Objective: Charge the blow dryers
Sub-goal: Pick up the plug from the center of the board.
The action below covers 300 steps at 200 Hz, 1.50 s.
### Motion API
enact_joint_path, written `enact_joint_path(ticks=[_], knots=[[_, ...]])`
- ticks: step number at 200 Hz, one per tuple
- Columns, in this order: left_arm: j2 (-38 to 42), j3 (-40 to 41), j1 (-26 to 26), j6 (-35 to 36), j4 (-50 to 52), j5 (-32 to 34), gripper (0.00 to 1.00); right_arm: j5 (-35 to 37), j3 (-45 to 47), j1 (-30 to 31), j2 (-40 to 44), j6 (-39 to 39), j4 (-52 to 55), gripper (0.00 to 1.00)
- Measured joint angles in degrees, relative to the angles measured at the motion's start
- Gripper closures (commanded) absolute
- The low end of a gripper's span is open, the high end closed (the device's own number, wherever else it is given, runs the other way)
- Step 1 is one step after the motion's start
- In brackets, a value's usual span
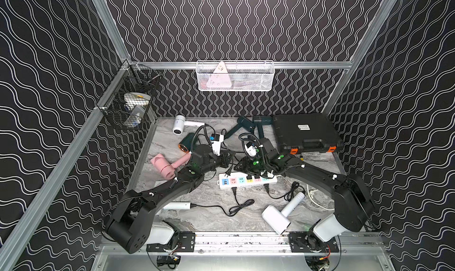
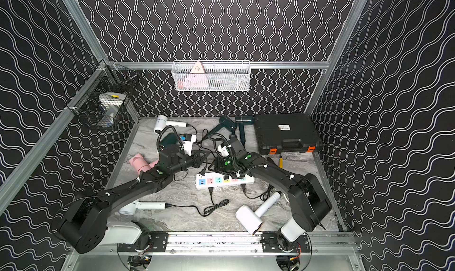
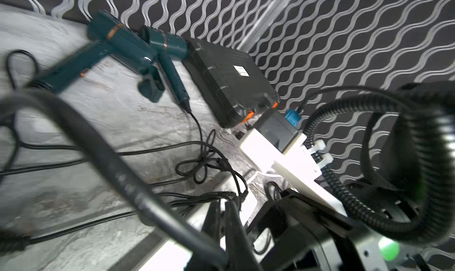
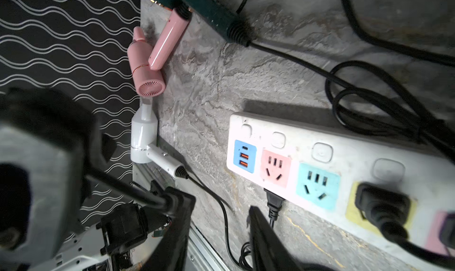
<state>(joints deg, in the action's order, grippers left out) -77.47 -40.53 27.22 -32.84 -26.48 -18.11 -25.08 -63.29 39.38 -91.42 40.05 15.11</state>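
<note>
Lying well apart from the right claw (image 4: 216, 205), off beyond one of its fingers at the table's edge, the pink dryer (image 4: 147, 67) and a white dryer (image 4: 144, 136) show up close only in the right wrist view. The left wrist view gives instead a dark teal dryer (image 3: 118, 43) and a second teal dryer (image 3: 170, 48), side by side far ahead of the left claw (image 3: 222, 208), next to the black case (image 3: 229, 77). The left claw is pressed together; a thick blurred cord (image 3: 138, 191) crosses in front of it, and I cannot tell whether it is pinched. The right claw stands spread above the table, just beside the power strip (image 4: 298, 139), whose pink and teal sockets are free and whose yellow one carries a black plug (image 4: 379, 203). Both top views alone show a loose plug (image 1: 228, 171) hanging between the two claws, just below the left one.
</note>
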Motion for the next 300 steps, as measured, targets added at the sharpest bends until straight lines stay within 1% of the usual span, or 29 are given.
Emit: enact_joint_path(ticks=[34, 60, 84, 126, 143, 185, 246, 255, 272, 291, 300], knots=[[0.6, 0.5, 1.7, 1.3, 0.4, 5.1, 1.00, 1.8, -1.0, 1.4, -0.9, 1.3, -0.7, 0.57], [0.6, 0.7, 2.6, 1.7, 0.3, 7.7, 1.00, 2.5, -2.3, 1.8, -1.0, 2.2, -1.5, 0.55], [0.6, 0.9, 2.9, 1.7, 0.4, 8.9, 1.00, 2.5, -2.3, 2.6, -1.2, 2.9, -2.2, 0.53], [0.6, 1.3, 3.1, 1.7, 0.3, 9.7, 1.00, 2.5, -2.4, 3.1, -3.0, 5.2, -4.3, 0.56], [0.7, 1.3, 3.1, 1.7, 0.3, 10.1, 1.00, 2.3, -2.6, 3.4, -4.3, 6.0, -5.1, 0.61], [0.9, 1.6, 3.2, 1.7, 0.3, 10.4, 1.00, 2.0, -3.2, 4.0, -5.8, 7.5, -6.9, 0.76], [0.9, 1.8, 3.2, 1.4, 0.6, 10.2, 1.00, 2.1, -3.1, 4.1, -6.6, 7.5, -8.3, 0.98], [0.9, 1.8, 3.2, 1.4, 0.6, 10.1, 1.00, 2.3, -3.0, 4.1, -6.6, 7.5, -8.7, 1.00], [0.8, 1.8, 3.2, 1.2, 0.7, 9.8, 1.00, 3.0, -2.5, 4.1, -6.5, 7.4, -9.4, 1.00], [0.8, 1.7, 3.2, 1.0, 0.9, 9.3, 0.85, 3.8, -2.3, 4.1, -6.2, 7.2, -9.4, 1.00], [0.8, 1.4, 3.2, 1.0, 1.1, 9.1, 0.74, 4.5, -1.9, 4.2, -5.7, 6.8, -9.6, 1.00]])
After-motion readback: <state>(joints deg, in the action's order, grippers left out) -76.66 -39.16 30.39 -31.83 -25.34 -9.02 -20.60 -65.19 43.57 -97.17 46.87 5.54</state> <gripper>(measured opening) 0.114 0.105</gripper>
